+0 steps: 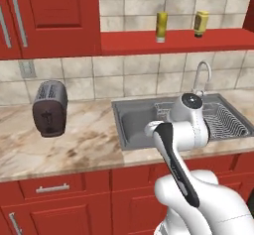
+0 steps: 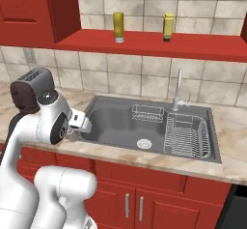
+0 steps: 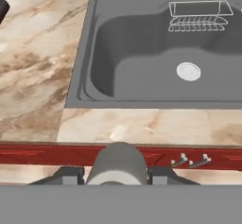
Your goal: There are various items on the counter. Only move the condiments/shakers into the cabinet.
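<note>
Grey shaker (image 3: pixel 117 164) sits clenched in the pincer (image 3: pixel 116 175), poised above the worktop's (image 3: pixel 42 76) front edge just left of the sink (image 3: pixel 101 53). Left of the basin, bare marble runs to the toaster (image 1: pixel 49 108). Well above, on the open cabinet shelf (image 1: pixel 173 41), the yellow-orange bottle (image 1: pixel 161 27) stands left of the mustard bottle (image 1: pixel 201 24), room on both sides.

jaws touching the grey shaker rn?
Touching. In the hand view the grey shaker sits clamped between the two fingertips, no gap on either side, above the counter edge by the sink.
</note>
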Tool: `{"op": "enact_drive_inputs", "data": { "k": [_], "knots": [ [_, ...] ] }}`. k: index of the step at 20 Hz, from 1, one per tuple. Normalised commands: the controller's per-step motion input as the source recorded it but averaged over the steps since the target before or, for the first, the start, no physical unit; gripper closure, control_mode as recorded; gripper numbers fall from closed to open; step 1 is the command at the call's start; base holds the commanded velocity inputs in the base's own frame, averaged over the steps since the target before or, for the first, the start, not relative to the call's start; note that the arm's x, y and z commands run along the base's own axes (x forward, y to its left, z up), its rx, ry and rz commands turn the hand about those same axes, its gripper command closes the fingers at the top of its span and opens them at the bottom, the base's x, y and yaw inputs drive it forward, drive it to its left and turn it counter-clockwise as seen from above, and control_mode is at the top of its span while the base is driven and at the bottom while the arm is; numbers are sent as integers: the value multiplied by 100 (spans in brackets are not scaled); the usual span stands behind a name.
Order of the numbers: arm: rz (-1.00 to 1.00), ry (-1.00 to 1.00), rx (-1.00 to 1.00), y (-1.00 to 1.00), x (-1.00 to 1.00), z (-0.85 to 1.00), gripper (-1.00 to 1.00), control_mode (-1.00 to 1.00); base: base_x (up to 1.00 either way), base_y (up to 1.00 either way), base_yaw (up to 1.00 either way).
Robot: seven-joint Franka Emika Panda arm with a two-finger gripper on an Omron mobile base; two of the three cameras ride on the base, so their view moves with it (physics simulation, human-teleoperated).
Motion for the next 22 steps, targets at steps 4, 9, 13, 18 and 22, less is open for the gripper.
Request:
{"op": "enact_drive_inputs", "data": {
  "k": [4,9,13,18,22],
  "knots": [
    [0,0,0,0,0,0,100,100,53,-42,0],
    [0,0,0,0,0,0,100,100,83,5,-1],
    [0,0,0,0,0,0,100,100,33,81,-7],
    [0,0,0,0,0,0,100,100,16,84,-7],
    [0,0,0,0,0,0,100,100,19,10,-5]
  ]
}}
